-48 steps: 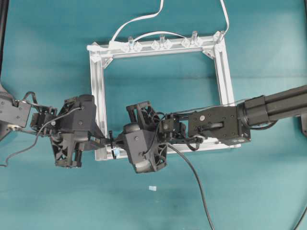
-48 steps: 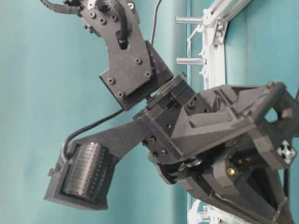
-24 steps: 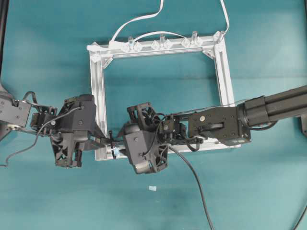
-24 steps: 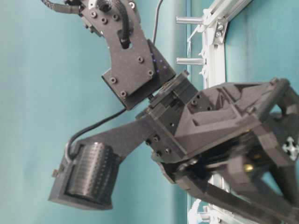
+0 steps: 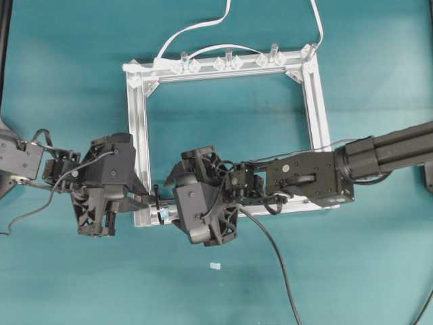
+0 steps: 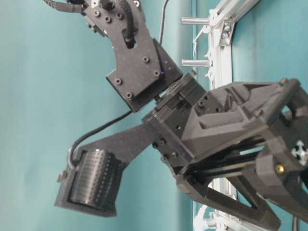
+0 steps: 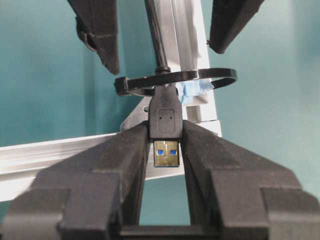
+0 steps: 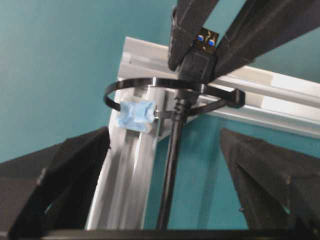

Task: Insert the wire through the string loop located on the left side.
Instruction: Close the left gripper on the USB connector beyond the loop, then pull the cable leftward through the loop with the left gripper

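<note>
I see even, bright light from above in all views, with only soft shadows under the arms. The aluminium frame (image 5: 139,122) shines a little, without strong glare. In the right wrist view the near fingers (image 8: 65,175) are out of focus.

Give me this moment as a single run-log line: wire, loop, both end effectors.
thin black cable with rectangular USB plug: through dark string loop | left end effector: shut on plug | right end effector: open, clear of cable

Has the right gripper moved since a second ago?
Yes. The right gripper has spread its jaws wide off the wire, while staying beside the frame's lower left corner.
</note>
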